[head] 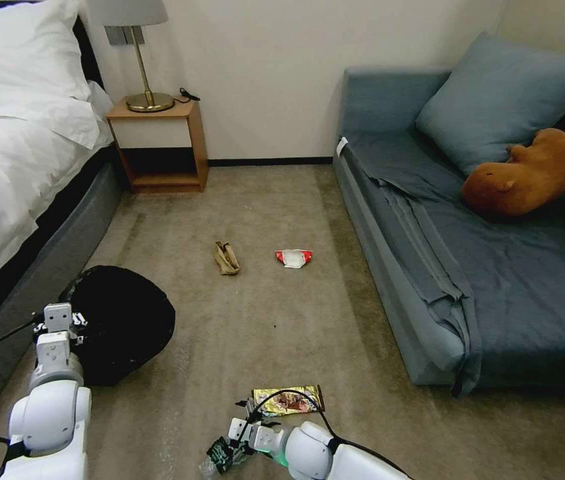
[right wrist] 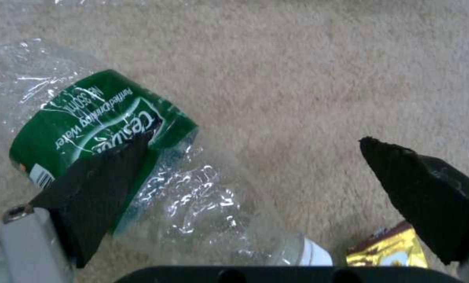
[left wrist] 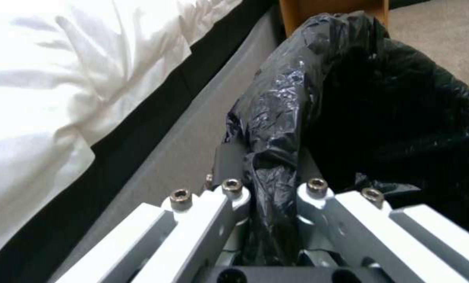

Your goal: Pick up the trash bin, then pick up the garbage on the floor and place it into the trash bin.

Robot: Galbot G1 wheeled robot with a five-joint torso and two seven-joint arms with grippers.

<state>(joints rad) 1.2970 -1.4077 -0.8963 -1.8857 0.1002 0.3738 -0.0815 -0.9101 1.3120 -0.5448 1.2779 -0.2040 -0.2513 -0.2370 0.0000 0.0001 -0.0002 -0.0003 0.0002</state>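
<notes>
My left gripper [left wrist: 266, 196] is pinching the crinkly rim of the trash bin [head: 122, 320], its jaws pressed onto the black bag, with the bed [head: 9, 167] edge close along their outer side. My right gripper [right wrist: 255, 173] is hanging low over the carpet [head: 282, 313], jaws spread wide: the clear plastic bottle [right wrist: 114, 157] is lying under one jaw's tip, the yellow snack wrapper [right wrist: 386, 251] is peeking out beside the other. Bare carpet is lying open ahead of the jaws, where the tan-brown scrap [head: 226, 258] and the red-and-white wrapper [head: 294, 257] are sitting well apart from them.
</notes>
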